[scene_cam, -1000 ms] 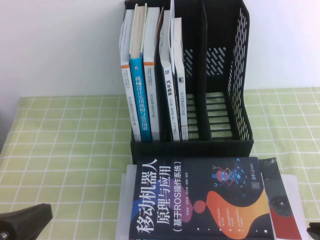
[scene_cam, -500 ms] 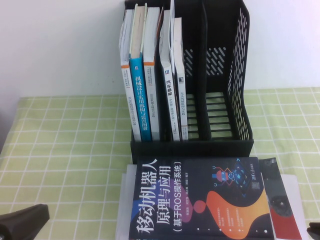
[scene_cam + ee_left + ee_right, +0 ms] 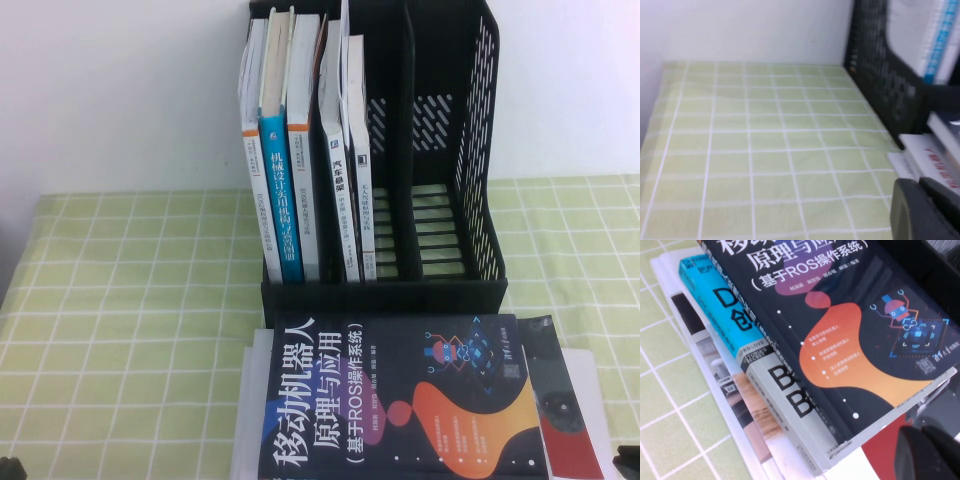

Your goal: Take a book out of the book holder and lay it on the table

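Observation:
The book [image 3: 400, 400], dark navy with a big white Chinese title and orange and purple shapes, lies flat and face up on a stack of other books on the table [image 3: 130, 300], just in front of the black book holder [image 3: 385, 295]. In the right wrist view the book [image 3: 850, 315] fills the frame, and my right gripper [image 3: 922, 429] hovers shut off its corner, holding nothing. My left gripper [image 3: 919, 181] is shut and holds nothing. It is low over the green checked cloth to the left of the book holder [image 3: 885, 85].
Several books stand upright in the holder's left and middle slots [image 3: 300, 150]. Under the navy book lie a light-blue book [image 3: 715, 295], a grey-white book [image 3: 785, 395] and a red-covered one [image 3: 880, 450]. A white wall rises behind the table.
The left gripper has sunk out of the bottom-left corner of the high view. Only a sliver of it remains there. The book and the right gripper have not moved.

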You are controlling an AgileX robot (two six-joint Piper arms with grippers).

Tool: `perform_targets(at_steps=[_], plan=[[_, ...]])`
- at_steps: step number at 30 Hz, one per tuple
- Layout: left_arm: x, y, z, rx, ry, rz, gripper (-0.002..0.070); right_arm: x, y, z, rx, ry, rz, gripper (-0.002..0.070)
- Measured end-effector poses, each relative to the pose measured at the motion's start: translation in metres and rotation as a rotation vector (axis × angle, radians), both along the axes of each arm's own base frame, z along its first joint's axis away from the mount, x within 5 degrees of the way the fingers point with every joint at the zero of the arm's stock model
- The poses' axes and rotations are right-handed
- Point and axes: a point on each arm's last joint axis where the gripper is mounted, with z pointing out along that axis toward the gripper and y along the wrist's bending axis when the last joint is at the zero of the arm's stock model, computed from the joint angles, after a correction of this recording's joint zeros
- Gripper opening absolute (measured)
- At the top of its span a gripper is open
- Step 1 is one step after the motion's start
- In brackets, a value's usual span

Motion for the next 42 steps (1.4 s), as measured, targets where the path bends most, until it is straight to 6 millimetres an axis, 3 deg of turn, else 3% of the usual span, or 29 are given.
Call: perform_targets(at_steps=[3,11,33,42], plan=[[0.002,0.002,-0.016,-0.067,0.005,0.066,-0.0003,0.000,0.000,0.000,0.000,0.000,0.000,-0.0001],[0.001,0.010,-0.023,-0.080,0.067,0.211,-0.0003,0.000,0.000,0.000,0.006,0.004,-0.001,-0.0001],[0.001,0.009,-0.023,-0.125,0.078,0.212,-0.0003,-0.001,0.000,0.001,0.013,0.004,-0.003,-0.0001],[0.001,0.009,-0.023,-0.125,0.078,0.212,-0.0003,-0.019,-0.028,0.020,0.168,-0.118,-0.172,-0.0001]])
